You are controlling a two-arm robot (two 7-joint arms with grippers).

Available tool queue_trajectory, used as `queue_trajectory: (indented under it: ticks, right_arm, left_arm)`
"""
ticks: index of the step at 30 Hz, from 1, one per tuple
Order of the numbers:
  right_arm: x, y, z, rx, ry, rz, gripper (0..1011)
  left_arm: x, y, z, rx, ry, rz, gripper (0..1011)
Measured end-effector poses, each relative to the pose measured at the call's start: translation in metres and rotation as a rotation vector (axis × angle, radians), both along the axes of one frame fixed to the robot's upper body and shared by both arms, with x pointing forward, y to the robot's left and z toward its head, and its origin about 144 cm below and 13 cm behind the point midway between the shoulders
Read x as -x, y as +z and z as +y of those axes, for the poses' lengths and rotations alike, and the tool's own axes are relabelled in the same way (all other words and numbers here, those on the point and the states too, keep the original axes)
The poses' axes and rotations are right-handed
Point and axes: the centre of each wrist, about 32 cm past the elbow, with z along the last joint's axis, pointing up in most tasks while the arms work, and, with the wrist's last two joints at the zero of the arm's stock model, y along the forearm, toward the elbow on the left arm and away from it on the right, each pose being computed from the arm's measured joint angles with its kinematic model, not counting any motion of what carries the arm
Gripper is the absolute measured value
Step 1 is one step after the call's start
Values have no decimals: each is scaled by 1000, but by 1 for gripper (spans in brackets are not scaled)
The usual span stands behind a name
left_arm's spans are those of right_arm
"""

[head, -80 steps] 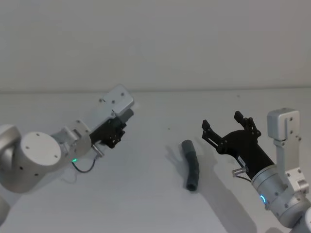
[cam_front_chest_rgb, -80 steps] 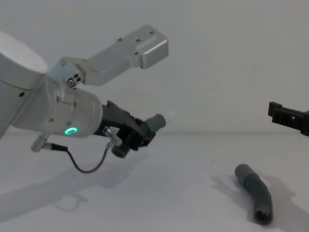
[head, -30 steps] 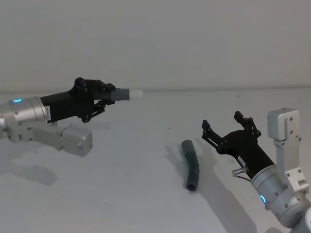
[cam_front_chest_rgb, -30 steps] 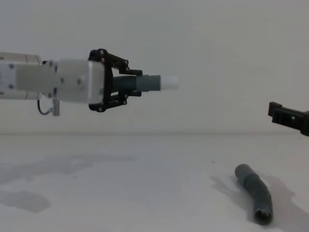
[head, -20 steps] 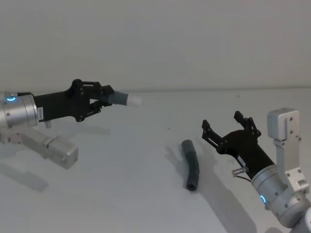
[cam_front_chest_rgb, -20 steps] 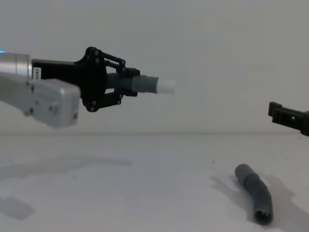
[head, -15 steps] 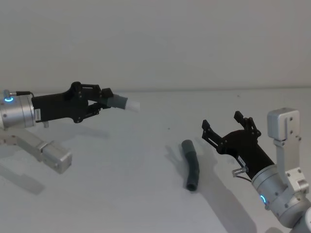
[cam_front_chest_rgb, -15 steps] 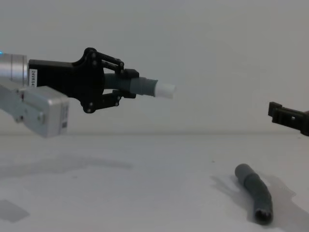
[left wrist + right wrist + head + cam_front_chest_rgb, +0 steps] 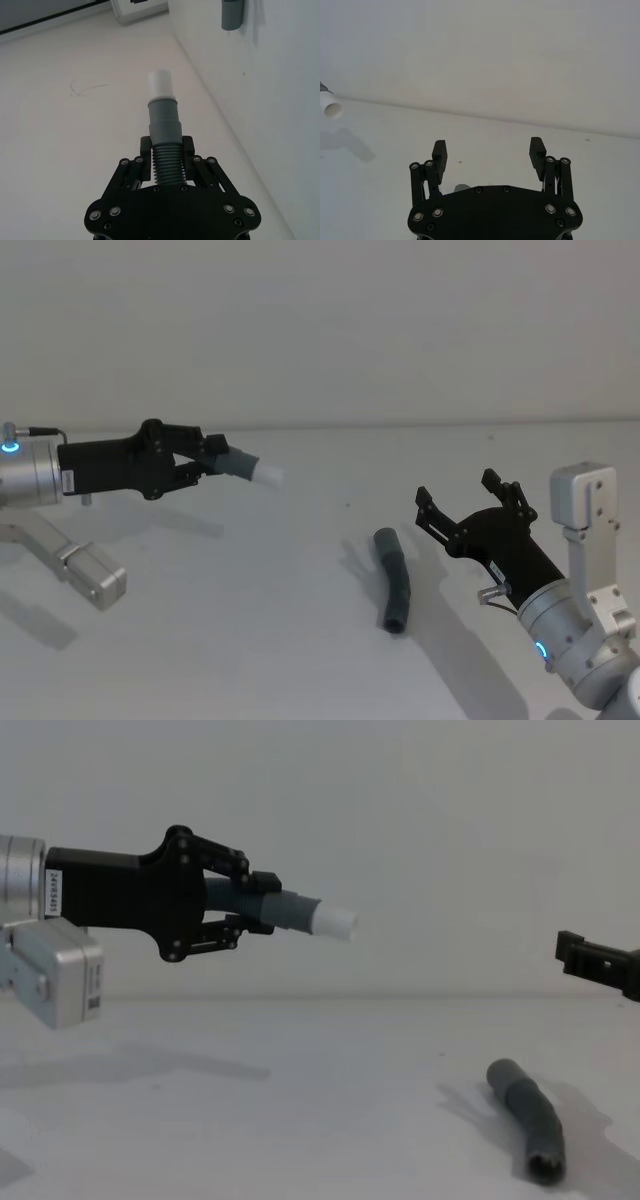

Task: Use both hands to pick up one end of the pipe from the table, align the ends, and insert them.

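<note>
so, left gripper (image 9: 213,462): black angular two-finger claw at the left of the head view, raised above the table and clamped on the ribbed middle of the shorter pipe piece.
shorter pipe piece (image 9: 238,465): dark grey and ribbed; its narrow white plug tip (image 9: 266,473) points toward frame centre, tilted slightly down.
longer pipe piece (image 9: 394,580): dark grey and bent, lying untouched on the plain white matte table (image 9: 250,630), lower centre-right; in the chest view we see its open collar (image 9: 543,1166) facing the camera.
right gripper (image 9: 457,490): black, at the right near the longer piece, fingers spread wide, holding nothing.
step: we judge the pick-up half done, as the longer piece is not yet lifted.
next move: we think the right gripper must come down over the longer piece, close on its middle, lift it, then turn the collar to face the white tip.
</note>
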Motion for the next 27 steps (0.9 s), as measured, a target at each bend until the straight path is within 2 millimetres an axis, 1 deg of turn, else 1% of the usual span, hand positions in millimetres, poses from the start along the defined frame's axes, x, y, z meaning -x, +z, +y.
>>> queue_trajectory:
  ticks: [8,15,27]
  right_arm:
    - [0,0,0,0,0,0,1001]
    - [0,0,0,0,0,0,1001]
    - [0,0,0,0,0,0,1001]
  left_arm:
    - [-1,-1,2,-3,-13,-5,325]
    - [5,-10,4,26,24,11,325]
    - [12,-16,4,62,80,40,325]
